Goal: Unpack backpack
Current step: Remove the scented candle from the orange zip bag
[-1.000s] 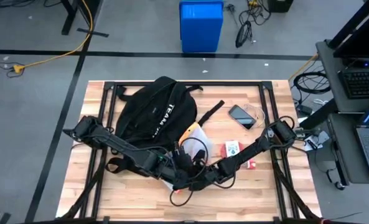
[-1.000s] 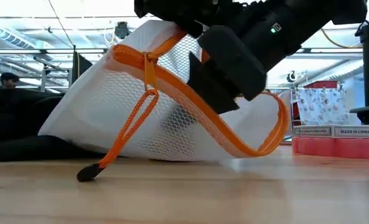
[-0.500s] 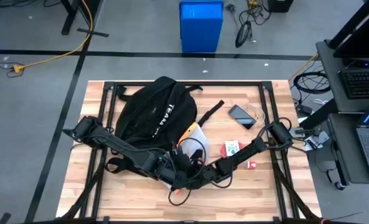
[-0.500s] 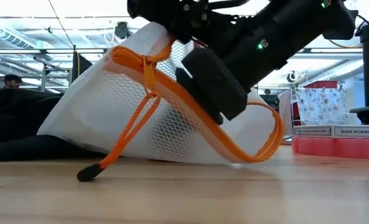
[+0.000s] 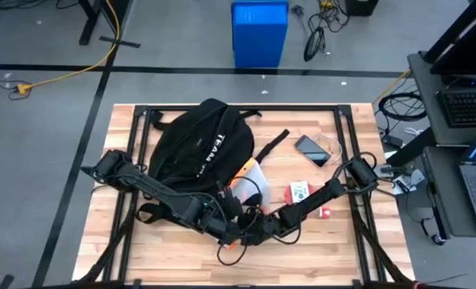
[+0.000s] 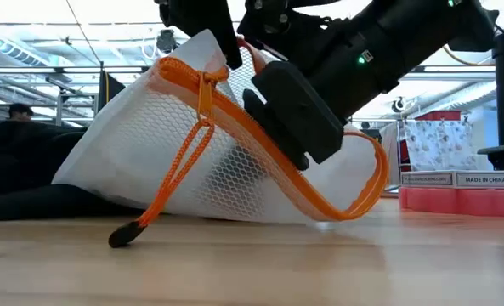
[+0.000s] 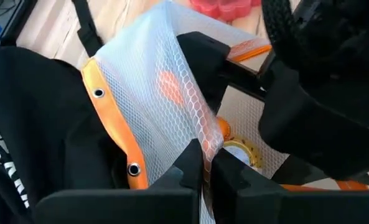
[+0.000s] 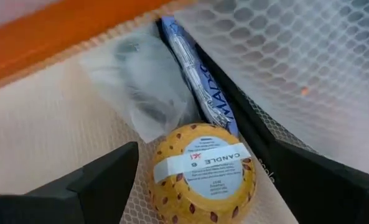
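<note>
i have the backpack (image 5: 197,144) lying flat toward the far left of the wooden surface (image 5: 334,257), its white lettering facing up. just beside its near right corner sits a white mesh pouch (image 6: 226,161) with an orange zipper band, propped up at a tilt, its orange pull cord (image 6: 171,187) trailing down to touch the surface. my left tool (image 7: 203,171) is clenched on the pouch's mesh edge, pinching a fold of netting between its fingers. my right tool (image 8: 193,186) is pushed into the pouch mouth with its fingers spread apart, released, straddling a round yellow candle (image 8: 203,174) with a paper label; a blue-printed packet (image 8: 193,81) and a clear wrapped item (image 8: 140,87) lie inside next to it. farther right on the surface are a phone (image 5: 311,150), a small card box (image 5: 300,192) and a red container (image 6: 460,170).
</note>
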Robot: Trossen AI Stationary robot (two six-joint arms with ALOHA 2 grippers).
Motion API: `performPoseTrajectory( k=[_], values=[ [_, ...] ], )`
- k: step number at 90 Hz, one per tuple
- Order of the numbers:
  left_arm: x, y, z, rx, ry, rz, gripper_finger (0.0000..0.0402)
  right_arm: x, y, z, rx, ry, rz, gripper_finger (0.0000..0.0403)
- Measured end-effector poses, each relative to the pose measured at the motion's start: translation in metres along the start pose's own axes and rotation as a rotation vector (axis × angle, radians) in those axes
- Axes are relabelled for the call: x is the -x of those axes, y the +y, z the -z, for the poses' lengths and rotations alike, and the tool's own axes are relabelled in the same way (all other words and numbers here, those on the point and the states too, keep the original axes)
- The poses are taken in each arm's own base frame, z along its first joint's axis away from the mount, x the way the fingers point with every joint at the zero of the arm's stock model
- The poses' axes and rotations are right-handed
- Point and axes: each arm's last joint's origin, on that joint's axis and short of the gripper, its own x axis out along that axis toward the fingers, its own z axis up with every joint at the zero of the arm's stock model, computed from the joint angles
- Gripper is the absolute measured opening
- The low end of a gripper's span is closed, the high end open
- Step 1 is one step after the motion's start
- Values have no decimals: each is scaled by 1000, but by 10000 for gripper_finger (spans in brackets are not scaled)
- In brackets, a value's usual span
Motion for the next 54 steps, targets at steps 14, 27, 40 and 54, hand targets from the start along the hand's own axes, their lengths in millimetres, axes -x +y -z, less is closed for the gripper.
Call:
performPoseTrajectory(
  k=[14, 27, 40, 54],
  values=[
    [0, 1, 0, 43, 3, -7, 0, -3, -4, 1, -34, 28, -19, 352],
    [0, 4, 6, 89, 47, -42, 0, -3, -3, 1, -56, 37, -43, 352],
    [0, 6, 8, 99, 68, -61, 0, -4, -4, 1, -65, 41, -43, 352],
    [0, 6, 9, 102, 74, -62, 0, -20, -2, 14, -35, 72, -61, 352]
  ],
)
